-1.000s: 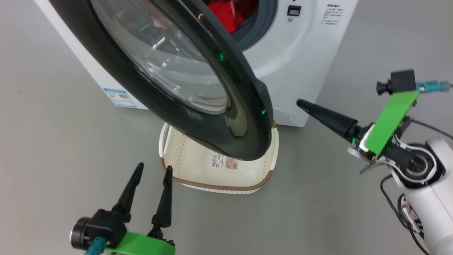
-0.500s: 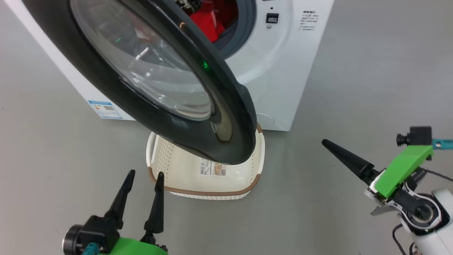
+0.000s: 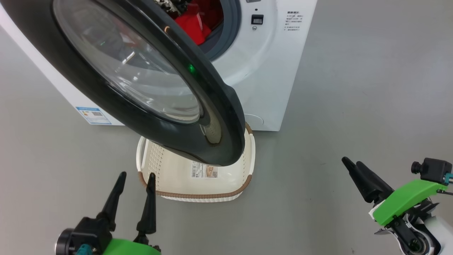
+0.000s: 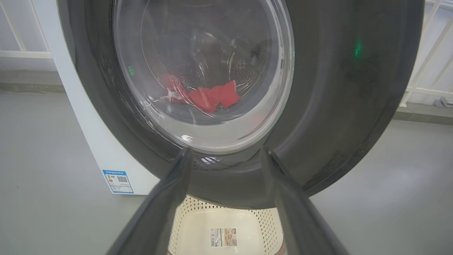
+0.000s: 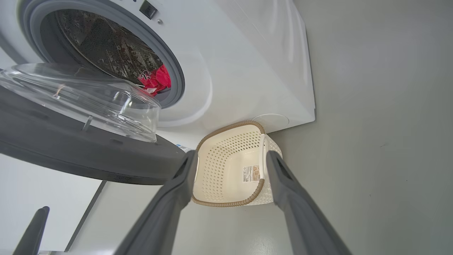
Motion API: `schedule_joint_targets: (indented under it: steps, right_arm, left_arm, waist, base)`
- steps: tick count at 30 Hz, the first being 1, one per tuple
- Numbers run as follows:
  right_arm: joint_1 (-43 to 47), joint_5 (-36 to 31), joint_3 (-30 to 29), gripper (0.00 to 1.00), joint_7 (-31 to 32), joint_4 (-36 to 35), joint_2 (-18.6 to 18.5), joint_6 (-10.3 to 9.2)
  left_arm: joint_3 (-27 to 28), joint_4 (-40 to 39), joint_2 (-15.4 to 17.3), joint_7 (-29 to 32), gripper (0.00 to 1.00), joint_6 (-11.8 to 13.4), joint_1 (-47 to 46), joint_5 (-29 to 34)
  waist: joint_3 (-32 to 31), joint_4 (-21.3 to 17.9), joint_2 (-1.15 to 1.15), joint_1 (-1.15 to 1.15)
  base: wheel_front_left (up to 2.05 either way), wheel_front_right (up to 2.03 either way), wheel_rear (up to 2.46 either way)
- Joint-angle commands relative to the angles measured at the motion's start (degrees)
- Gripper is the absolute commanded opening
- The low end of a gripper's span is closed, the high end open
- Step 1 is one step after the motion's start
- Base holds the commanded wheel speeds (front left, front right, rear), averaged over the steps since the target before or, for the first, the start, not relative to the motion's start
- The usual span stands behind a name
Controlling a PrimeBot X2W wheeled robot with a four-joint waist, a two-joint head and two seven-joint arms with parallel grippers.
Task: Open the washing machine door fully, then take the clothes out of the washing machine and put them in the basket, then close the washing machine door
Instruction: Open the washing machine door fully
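Note:
The washing machine (image 3: 269,71) stands white with its glossy black door (image 3: 141,88) swung partly out, hanging over the far half of the basket (image 3: 155,166). Red clothes (image 3: 193,23) lie in the drum behind the grey gasket. The cream basket sits on the floor with a paper label on its base. My left gripper (image 3: 137,175) is open at the basket's near left corner, apart from it. Off to the right, clear of the machine, my right gripper (image 3: 351,162) is open. In the left wrist view the door (image 4: 354,106) looms ahead with clothes (image 4: 212,97) seen through the glass.
Grey floor surrounds the machine. A blue label (image 3: 92,115) is low on the washer's front. White railing (image 4: 424,53) runs behind it. In the right wrist view the basket (image 5: 226,163) lies between the fingers and the door (image 5: 70,148) juts out at left.
The head camera has shifted. My right gripper has pulled back from the washer's lower right corner, down and to the right. The door and the left gripper hold their places.

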Motion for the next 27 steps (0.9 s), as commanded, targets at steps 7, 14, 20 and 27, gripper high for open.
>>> schedule_joint_targets:
  steps: [7,14,20,27]
  right_arm:
    - [0.3,-6.6,6.5,1.0,-12.4,0.3,-4.4,0.43]
    - [1.4,-16.2,0.3,1.0,-14.5,-0.1,-2.6,0.43]
    - [6.0,-28.4,-8.9,1.0,-14.5,-3.8,1.6,0.43]
    - [10.5,-39.8,-19.9,1.0,-14.5,-8.9,7.1,0.43]
  left_arm:
    - [2.4,-0.9,0.7,-0.5,1.0,-0.6,0.3,0.4]
    - [2.9,-0.9,0.7,-0.5,1.0,-0.5,0.3,0.4]
    - [3.1,-0.9,0.7,-0.5,1.0,-0.5,0.3,0.4]
    - [3.1,-1.0,0.7,-0.5,1.0,-0.6,0.2,0.5]
  waist:
    - [-0.1,-0.4,0.0,0.0]
    - [0.0,-0.6,0.0,0.0]
    - [-0.1,-0.7,0.0,0.0]
    - [0.0,-0.4,0.0,0.0]
  base:
    - [0.0,0.0,0.0]
    - [0.0,0.0,0.0]
    - [0.0,0.0,0.0]
    - [0.0,0.0,0.0]
